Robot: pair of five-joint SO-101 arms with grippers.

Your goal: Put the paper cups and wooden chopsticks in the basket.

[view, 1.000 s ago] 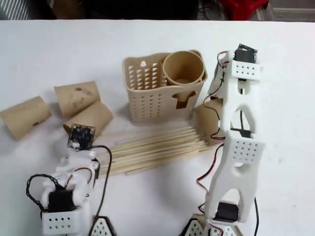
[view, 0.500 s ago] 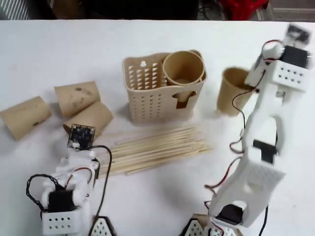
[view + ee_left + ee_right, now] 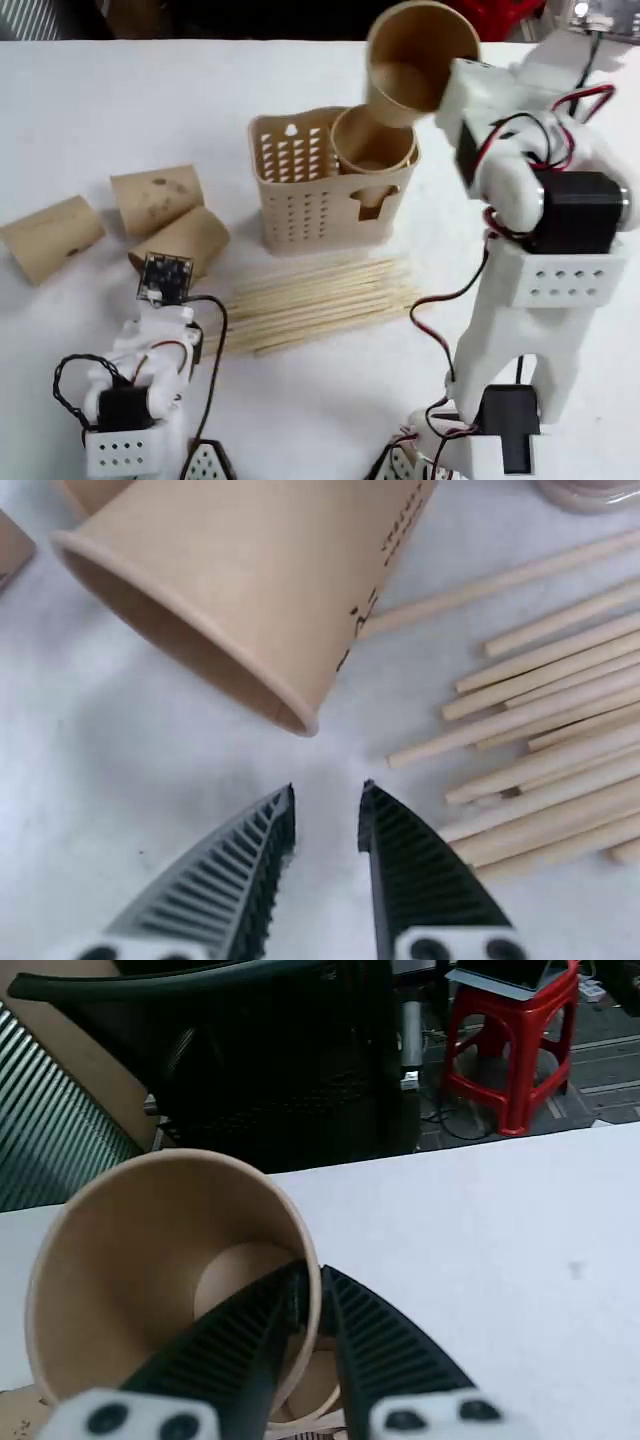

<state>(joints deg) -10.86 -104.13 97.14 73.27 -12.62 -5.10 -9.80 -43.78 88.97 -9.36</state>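
**Cup swung up over the basket**

Since the earlier frames the right arm had swept its held cup (image 3: 415, 60) from the worktop (image 3: 120, 110) beside the basket (image 3: 300, 195) up to a spot above the basket's far right corner. The left arm had not moved.

The right end effector (image 3: 310, 1285) was nearly closed, pinching the held cup's wall with one finger inside and one outside. The cup hung tilted, with its mouth toward the overhead camera. A stowed cup (image 3: 372, 140) stood upright in the basket's right side, below the held one.

The left end effector (image 3: 327, 805) was slightly open and gripped nothing, its tips low over the worktop. A near cup (image 3: 250, 580) lay on its side just ahead of them. Three loose cups (image 3: 155, 197) lay on their sides left of the basket, and the chopsticks (image 3: 320, 295) lay in a loose bundle just in front of it.

The likeliest trouble was the release. Dropped at that tilt, the held cup could strike the stowed cup's rim or the basket's edge and fall outside. It might then land on the chopsticks and scatter them. The grip took in only one thin paper wall, so the cup might also pivot or slip as the arm came down. Squeezing harder would probably crease it. Levelling the cup over the stowed one first would let the two nest.
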